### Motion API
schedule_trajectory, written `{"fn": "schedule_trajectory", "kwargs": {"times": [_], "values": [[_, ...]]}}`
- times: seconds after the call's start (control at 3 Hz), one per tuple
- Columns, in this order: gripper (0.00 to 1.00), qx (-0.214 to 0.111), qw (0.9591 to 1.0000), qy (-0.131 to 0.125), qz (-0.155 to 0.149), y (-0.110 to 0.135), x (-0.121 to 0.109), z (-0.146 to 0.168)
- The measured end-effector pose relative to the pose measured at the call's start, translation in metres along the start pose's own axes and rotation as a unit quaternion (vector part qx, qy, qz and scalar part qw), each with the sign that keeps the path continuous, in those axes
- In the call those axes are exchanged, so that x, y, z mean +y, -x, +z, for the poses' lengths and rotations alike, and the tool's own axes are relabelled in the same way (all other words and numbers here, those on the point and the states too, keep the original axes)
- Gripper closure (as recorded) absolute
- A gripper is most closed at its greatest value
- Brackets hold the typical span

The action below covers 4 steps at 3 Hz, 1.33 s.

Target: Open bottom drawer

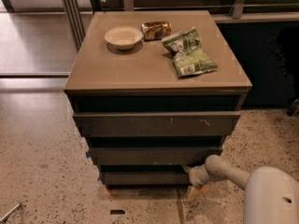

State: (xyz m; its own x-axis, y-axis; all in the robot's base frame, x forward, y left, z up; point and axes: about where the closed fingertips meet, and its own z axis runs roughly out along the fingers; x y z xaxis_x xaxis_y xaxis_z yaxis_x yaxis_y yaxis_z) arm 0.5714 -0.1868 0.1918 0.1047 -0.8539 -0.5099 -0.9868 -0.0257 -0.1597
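The bottom drawer (145, 177) is the lowest and narrowest of three dark grey-brown fronts of the tan-topped cabinet (117, 69), just above the floor. Above it are the middle drawer front (154, 156) and the widest top front (156, 124) with small white scuffs. My gripper (190, 181) comes in from the lower right on a white arm (224, 171). It sits at the right end of the bottom drawer. One tan finger (192, 193) points down toward the floor; the other is up against the drawer's right end, under the middle front.
On the cabinet top are a white bowl (124, 36), a crushed can (156, 30) and a green snack bag (189, 55). Speckled floor (42, 171) lies left and in front. A dark wall (268, 59) stands on the right.
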Motion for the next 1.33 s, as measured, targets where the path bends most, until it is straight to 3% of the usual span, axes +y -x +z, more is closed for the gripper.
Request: {"fn": "schedule_trajectory", "kwargs": {"times": [1.33], "values": [[0.0,0.009,0.9995,0.028,0.011,-0.009,0.01,0.016]]}}
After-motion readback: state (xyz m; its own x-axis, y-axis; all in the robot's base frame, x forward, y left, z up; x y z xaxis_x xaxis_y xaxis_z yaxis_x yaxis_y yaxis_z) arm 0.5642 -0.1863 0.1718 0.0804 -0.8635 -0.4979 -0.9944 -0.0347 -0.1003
